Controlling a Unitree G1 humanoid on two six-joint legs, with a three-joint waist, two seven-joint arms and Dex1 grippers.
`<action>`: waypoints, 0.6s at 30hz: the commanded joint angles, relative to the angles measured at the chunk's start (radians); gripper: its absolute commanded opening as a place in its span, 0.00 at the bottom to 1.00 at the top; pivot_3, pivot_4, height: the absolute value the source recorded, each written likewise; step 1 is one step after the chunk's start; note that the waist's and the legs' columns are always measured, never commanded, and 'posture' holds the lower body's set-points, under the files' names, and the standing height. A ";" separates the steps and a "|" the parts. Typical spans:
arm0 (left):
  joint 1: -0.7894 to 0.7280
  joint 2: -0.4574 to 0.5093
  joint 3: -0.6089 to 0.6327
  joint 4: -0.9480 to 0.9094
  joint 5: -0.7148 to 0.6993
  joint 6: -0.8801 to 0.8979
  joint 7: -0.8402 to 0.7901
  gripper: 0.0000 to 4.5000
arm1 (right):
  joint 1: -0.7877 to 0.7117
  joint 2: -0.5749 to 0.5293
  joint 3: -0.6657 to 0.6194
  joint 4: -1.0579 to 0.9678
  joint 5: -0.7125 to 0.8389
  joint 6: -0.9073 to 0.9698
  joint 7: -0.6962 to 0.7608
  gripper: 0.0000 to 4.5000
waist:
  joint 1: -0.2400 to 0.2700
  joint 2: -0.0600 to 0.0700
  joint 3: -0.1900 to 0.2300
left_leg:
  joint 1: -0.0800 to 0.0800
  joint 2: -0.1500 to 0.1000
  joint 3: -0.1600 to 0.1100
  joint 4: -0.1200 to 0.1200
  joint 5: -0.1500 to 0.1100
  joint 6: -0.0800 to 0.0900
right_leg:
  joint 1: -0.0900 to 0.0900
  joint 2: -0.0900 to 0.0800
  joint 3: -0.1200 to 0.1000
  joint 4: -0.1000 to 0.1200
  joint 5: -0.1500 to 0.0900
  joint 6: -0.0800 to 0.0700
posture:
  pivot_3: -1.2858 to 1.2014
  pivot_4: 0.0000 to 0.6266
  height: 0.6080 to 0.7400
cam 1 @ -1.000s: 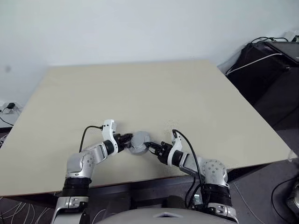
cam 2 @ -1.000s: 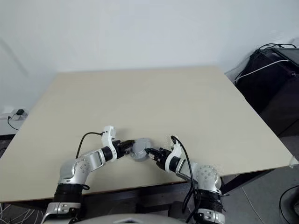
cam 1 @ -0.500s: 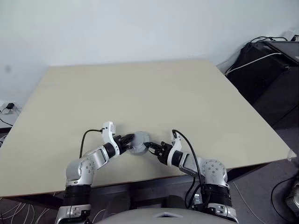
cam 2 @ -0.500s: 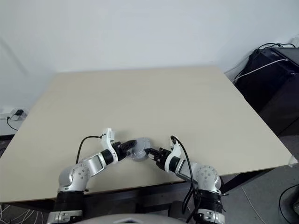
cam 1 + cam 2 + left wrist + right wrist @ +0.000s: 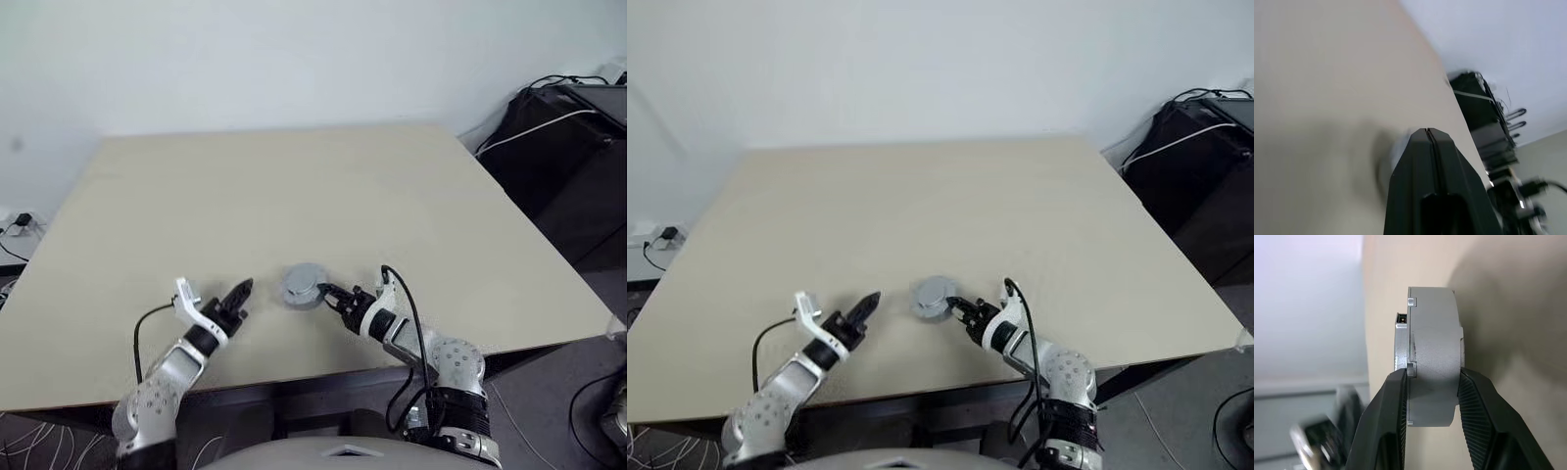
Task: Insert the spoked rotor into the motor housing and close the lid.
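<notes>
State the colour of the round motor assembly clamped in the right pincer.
Pale grey round motor assembly; clearest in the right wrist view.

head eyes: high, down over table (image 5: 294,186) | wrist views: close along gripper fingers

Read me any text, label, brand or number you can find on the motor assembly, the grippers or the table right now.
No readable text in any view.
Motor housing, closed grey assembly held by the right gripper: plain grey surfaces, no marking legible.
Left gripper: plain black fingers, no lettering.
Table: bare, no labels.
Dark equipment beyond the table's corner: too small to read anything on it.
</notes>
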 commanded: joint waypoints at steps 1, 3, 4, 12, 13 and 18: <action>0.042 -0.028 -0.007 -0.050 -0.089 0.026 0.008 0.19 | -0.032 0.079 0.005 -0.051 0.083 -0.018 0.004 0.27 | 0.000 0.000 0.001 | 0.000 0.000 0.000 0.000 0.000 0.000 | 0.000 0.000 0.000 0.000 0.000 0.000 | 0.52 0.00 1.00; 0.074 -0.048 0.001 -0.049 -0.136 0.036 0.022 0.34 | -0.030 0.079 0.011 -0.053 0.099 -0.021 -0.003 0.27 | 0.000 0.000 0.001 | 0.000 0.001 0.000 0.000 0.000 0.000 | 0.000 0.000 0.000 0.001 0.000 0.000 | 0.52 0.00 1.00; 0.087 -0.058 0.005 -0.048 -0.159 0.039 0.030 0.42 | -0.030 0.078 0.013 -0.054 0.106 -0.022 -0.007 0.27 | 0.000 0.000 0.002 | 0.000 0.001 0.000 0.000 0.000 0.000 | 0.000 0.000 0.000 0.001 0.000 0.000 | 0.52 0.00 1.00; 0.127 -0.082 -0.020 -0.041 -0.247 0.024 0.082 1.00 | -0.028 0.069 0.053 -0.078 0.170 -0.001 -0.021 0.27 | 0.001 -0.001 0.005 | 0.000 0.001 0.000 0.001 0.000 0.000 | 0.000 0.001 0.000 0.000 0.000 0.000 | 0.52 0.00 1.00; 0.127 -0.084 -0.024 -0.040 -0.255 0.022 0.086 1.00 | -0.026 0.068 0.062 -0.082 0.176 0.002 -0.023 0.27 | 0.001 -0.001 0.005 | 0.000 0.001 0.000 0.001 0.000 0.000 | 0.000 0.001 0.000 0.000 0.000 0.000 | 0.52 0.00 1.00; 0.117 -0.093 -0.040 -0.028 -0.293 0.003 0.096 1.00 | -0.009 0.064 0.100 -0.111 0.215 0.022 -0.036 0.27 | 0.000 -0.001 0.006 | 0.000 0.001 0.000 0.001 0.000 0.000 | 0.000 0.001 0.000 0.000 0.000 0.000 | 0.52 0.00 1.00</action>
